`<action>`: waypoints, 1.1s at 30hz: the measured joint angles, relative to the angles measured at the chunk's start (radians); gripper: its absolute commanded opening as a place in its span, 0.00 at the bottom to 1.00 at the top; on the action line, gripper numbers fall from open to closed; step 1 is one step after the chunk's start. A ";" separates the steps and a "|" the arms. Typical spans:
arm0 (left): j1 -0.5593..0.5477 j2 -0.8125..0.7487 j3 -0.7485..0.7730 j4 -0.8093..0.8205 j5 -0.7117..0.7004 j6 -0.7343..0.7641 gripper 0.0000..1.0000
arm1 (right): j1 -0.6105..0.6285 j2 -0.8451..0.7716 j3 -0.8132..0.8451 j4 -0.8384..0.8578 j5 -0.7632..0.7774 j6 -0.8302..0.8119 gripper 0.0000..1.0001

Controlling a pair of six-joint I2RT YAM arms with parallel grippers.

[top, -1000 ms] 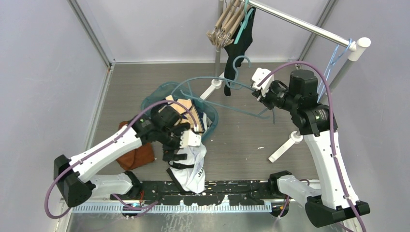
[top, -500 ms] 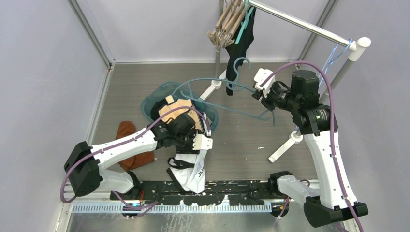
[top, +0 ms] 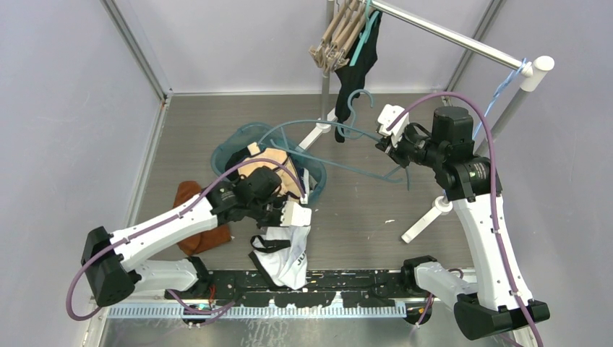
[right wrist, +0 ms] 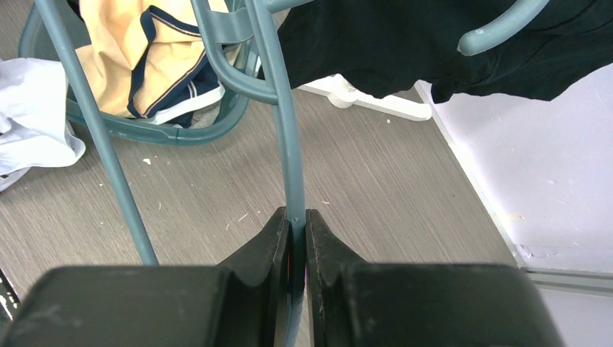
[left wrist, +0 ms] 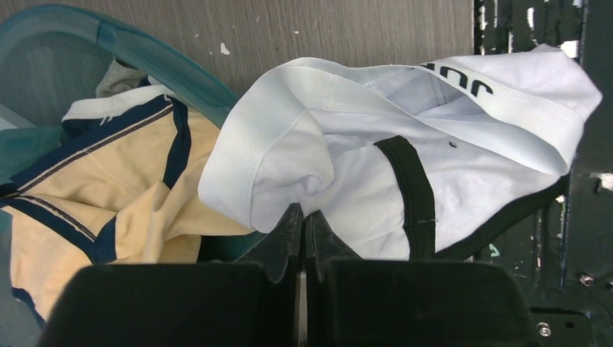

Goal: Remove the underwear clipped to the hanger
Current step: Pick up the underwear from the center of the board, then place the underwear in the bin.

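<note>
I'm looking at a grey wood-grain counter (top: 361,210) boxed in by pale walls. A metal clothes rail (top: 448,36) crosses behind the right arm's fingers (right wrist: 283,225). One black garment (right wrist: 376,43) hangs from it, next to a bunch of wooden hangers (top: 334,40) too tightly packed for me to count.

Ahead and to the left of the left arm's fingers (left wrist: 296,220) sits one teal plastic basket (left wrist: 155,61). It holds a single cream underwear with navy trim (left wrist: 108,181).

The right arm's fingers are clenched on the upper bar of one teal plastic hanger (right wrist: 285,130) and hold it up off the counter. I take that as a brace, so the other arm has something to pull against.

The white underwear with black trim (left wrist: 347,144) is the only one of its kind. It is bunched on the near side of the left arm's fingers, which are pinched shut on a fold of its fabric. It lies at the counter's near edge, just beside the basket and well apart from the hanger, so I judge it free of the clips.

One brown cloth (top: 189,195) lies to the left of the left arm's fingers.
</note>
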 measured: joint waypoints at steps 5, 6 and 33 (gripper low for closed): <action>0.000 -0.008 0.094 -0.108 0.032 0.014 0.00 | -0.001 0.000 0.000 0.001 0.003 0.005 0.01; 0.000 -0.012 0.129 -0.136 0.035 0.015 0.00 | -0.002 0.000 0.000 0.001 0.005 0.010 0.01; -0.004 0.043 0.621 -0.097 -0.447 0.015 0.00 | -0.033 0.032 0.010 0.023 0.001 0.103 0.01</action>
